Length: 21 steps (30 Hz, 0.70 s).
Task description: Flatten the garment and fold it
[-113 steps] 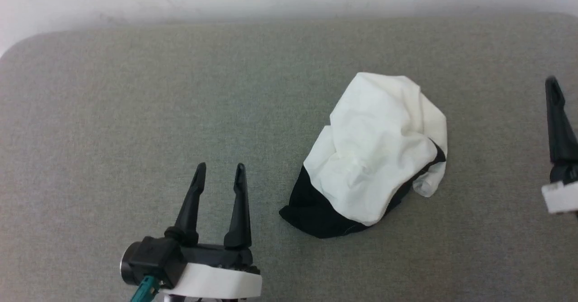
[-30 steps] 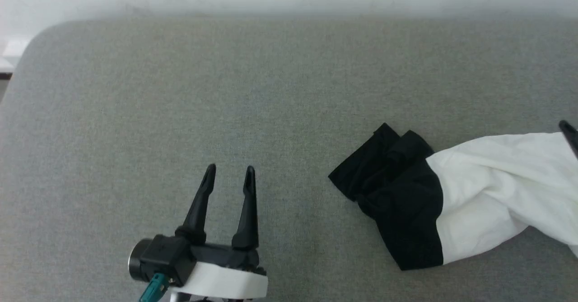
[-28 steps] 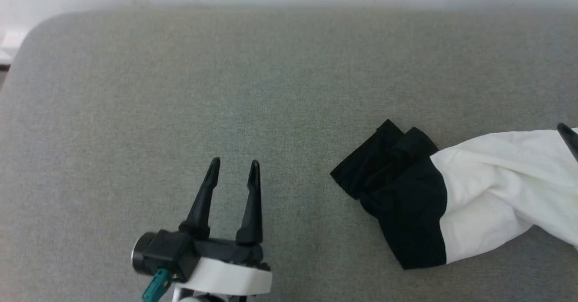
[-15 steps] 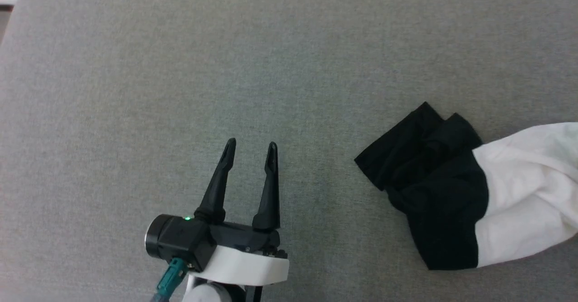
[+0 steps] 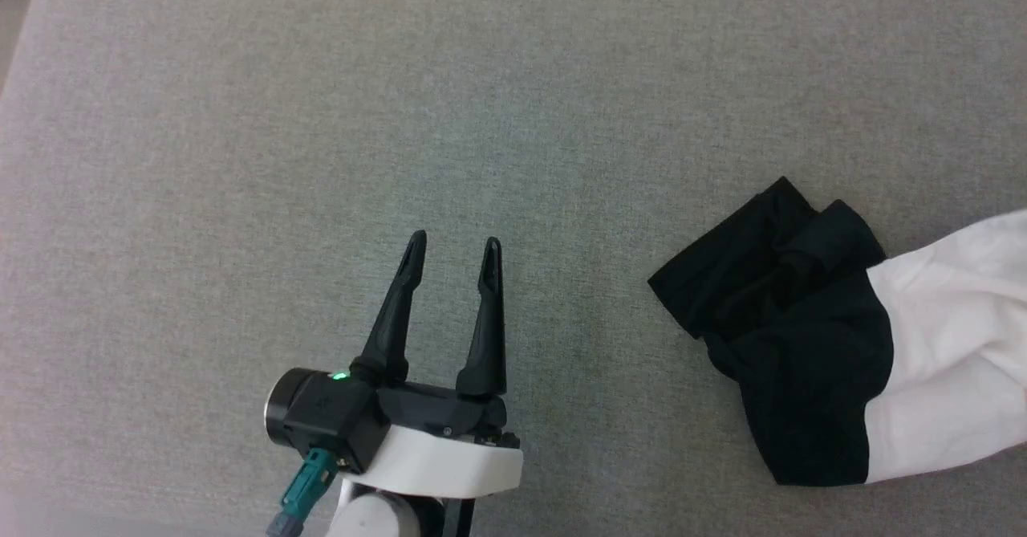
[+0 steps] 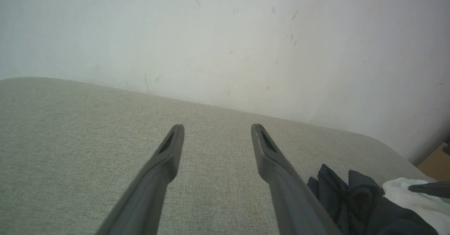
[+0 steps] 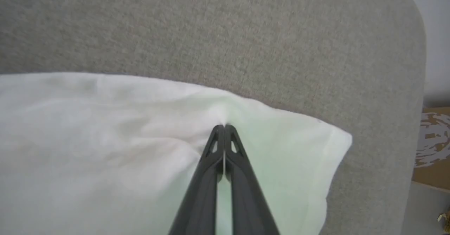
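The garment (image 5: 802, 344) lies stretched out at the right of the grey padded surface. Its bunched black sleeve end points left and its white body (image 5: 955, 344) runs off the right edge of the head view. In the right wrist view my right gripper (image 7: 224, 125) is shut, its tips pinching a small pucker of the garment's white cloth (image 7: 105, 129) near a corner. My left gripper (image 5: 453, 242) hovers open and empty over bare surface, well to the left of the black sleeve. In the left wrist view the left gripper (image 6: 218, 129) has the garment (image 6: 351, 200) at its lower right.
The grey fabric-covered surface (image 5: 241, 160) spreads wide to the left and behind the garment. A pale wall (image 6: 225, 34) stands behind its far edge. The surface's rounded right edge (image 7: 418, 87) lies close to the pinched corner, with a brown box and grey floor beyond.
The garment went from a crumpled heap to a strip stretched rightward. The head camera has tilted down and shifted. My right gripper has closed on the white cloth; the left stays open.
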{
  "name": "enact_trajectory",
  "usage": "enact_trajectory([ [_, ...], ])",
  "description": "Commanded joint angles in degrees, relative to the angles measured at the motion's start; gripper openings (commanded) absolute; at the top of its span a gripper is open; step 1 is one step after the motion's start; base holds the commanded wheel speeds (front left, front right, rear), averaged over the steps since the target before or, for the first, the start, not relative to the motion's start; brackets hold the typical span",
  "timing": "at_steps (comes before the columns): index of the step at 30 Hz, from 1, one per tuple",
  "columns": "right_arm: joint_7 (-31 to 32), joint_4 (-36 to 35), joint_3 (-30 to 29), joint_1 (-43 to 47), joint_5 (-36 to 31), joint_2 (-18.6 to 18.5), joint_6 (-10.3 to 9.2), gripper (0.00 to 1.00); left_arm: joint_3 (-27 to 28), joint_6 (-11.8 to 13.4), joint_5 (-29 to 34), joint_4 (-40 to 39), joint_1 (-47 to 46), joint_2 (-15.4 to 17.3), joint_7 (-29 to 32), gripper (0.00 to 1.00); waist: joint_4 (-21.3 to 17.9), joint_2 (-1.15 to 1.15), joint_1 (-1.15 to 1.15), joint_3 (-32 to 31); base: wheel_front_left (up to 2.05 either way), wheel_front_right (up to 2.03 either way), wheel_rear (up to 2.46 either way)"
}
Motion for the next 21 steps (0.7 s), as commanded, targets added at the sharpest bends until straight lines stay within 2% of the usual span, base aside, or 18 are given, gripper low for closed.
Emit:
enact_trajectory([
  [1, -1.2, -1.6, 0.2, -2.8, -0.6, -0.8, -0.13, 0.0, 0.0, 0.4, -0.6, -0.1, -0.6, -0.1, -0.3, 1.0, 0.5, 0.0, -0.01, -1.2, 0.0, 0.0, 0.0],
  [8, 0.2, -8.9, 3.2, -13.1, -1.2, -4.4, -0.13, 0.0, -0.8, 0.7, -1.5, -1.2, -0.4, -0.1, -0.3, 1.0, 4.0, 0.0, -0.01, -1.8, 0.0, 0.0, 0.0],
  [14, 4.5, -13.4, 10.5, -27.6, -3.7, -7.0, -0.13, 0.0, -2.8, 1.7, -1.8, -3.1, -0.5, -0.1, -0.3, 1.0, 9.7, 0.0, -0.01, 0.4, 0.0, 0.0, 0.0],
  [18, 5.8, -13.6, 17.8, -39.1, -5.8, -6.1, -0.13, 0.0, -4.7, 2.5, -2.5, -4.4, -0.3, -0.1, -0.3, 1.0, 14.2, 0.0, -0.01, 2.4, 0.0, 0.0, 0.0],
  [21, 5.8, -11.6, 23.9, -47.3, -7.2, -3.0, -0.13, 0.0, -5.7, 3.3, -3.1, -5.2, -0.1, -0.1, -0.3, 1.0, 16.8, 0.0, -0.01, 3.9, 0.0, 0.0, 0.0],
])
